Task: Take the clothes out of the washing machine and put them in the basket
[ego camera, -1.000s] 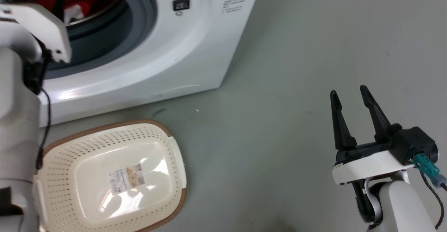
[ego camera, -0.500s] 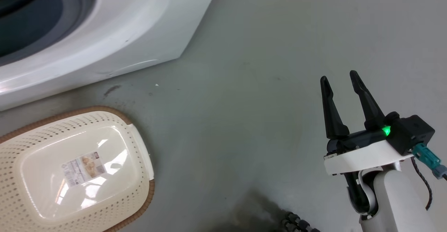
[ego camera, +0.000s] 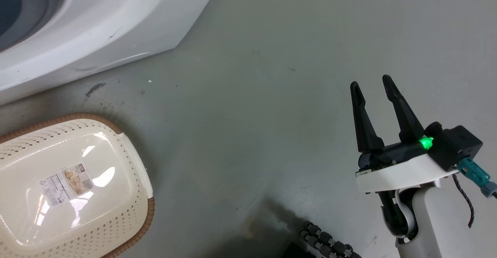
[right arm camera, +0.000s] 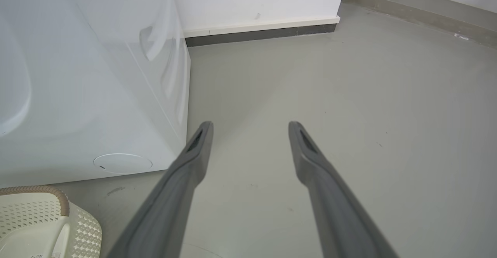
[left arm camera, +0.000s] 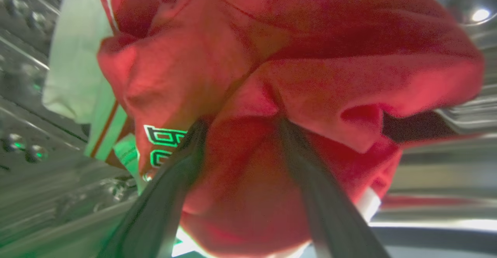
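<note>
Washing machine point(ego camera: 97, 21) stands on the floor point(ego camera: 252, 114). Basket point(ego camera: 77, 211) sits on the floor just in front of the machine, apart from it. Right gripper point(ego camera: 371, 85) hangs above the floor, well to the machine's right. Clothes point(left arm camera: 271, 75) lie inside the machine's drum point(left arm camera: 446, 2), bunched between the left gripper's point(left arm camera: 240, 121) fingers.

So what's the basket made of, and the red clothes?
The basket looks like glossy cream plastic: moulded holes, shiny glare on its floor; its brown rim looks woven. The clothes look like soft, matte red fabric, since they fold and bunch.
</note>
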### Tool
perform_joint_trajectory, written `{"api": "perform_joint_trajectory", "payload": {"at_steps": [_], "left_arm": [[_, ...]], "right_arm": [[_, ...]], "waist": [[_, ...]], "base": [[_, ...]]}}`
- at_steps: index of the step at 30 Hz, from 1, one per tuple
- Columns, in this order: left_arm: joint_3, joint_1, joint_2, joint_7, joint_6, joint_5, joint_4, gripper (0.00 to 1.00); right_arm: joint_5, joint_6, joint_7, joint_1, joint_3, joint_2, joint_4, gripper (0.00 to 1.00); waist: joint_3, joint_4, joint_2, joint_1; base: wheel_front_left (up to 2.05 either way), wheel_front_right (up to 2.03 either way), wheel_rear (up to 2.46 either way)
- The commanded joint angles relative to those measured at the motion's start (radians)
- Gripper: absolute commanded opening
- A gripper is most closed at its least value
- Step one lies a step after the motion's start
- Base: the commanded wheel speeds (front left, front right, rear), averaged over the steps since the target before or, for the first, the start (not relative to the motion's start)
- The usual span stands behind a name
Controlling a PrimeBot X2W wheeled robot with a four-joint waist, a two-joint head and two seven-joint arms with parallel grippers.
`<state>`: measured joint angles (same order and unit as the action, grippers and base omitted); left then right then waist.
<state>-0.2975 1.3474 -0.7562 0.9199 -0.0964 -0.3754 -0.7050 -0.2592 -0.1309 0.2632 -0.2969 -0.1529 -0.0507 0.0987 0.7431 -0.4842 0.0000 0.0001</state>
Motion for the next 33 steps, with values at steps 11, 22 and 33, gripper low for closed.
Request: {"api": "perform_joint_trajectory", "payload": {"at_steps": [11, 22, 33], "left_arm": [[0.040, -0.113, -0.058, 0.092, 0.125, -0.015, 0.216, 0.00], [0.077, -0.212, -0.027, -0.174, 0.186, -0.015, 0.270, 0.00], [0.119, -0.357, 0.070, -0.502, 0.200, -0.063, 0.167, 0.00]], "right_arm": [[-0.014, 0.000, 0.002, -0.027, 0.013, 0.001, -0.010, 1.00], [-0.010, 0.000, 0.002, -0.023, 0.042, 0.001, 0.001, 1.00], [0.020, 0.000, 0.002, 0.011, 0.072, 0.001, 0.030, 1.00]], "waist": [[0.014, -0.009, 0.0000, -0.0001], [-0.046, 0.019, 0.0000, -0.0001], [-0.173, 0.073, 0.0000, -0.0001]], "base": [[0.00, 0.00, 0.00], [0.00, 0.00, 0.00], [0.00, 0.00, 0.00]]}}
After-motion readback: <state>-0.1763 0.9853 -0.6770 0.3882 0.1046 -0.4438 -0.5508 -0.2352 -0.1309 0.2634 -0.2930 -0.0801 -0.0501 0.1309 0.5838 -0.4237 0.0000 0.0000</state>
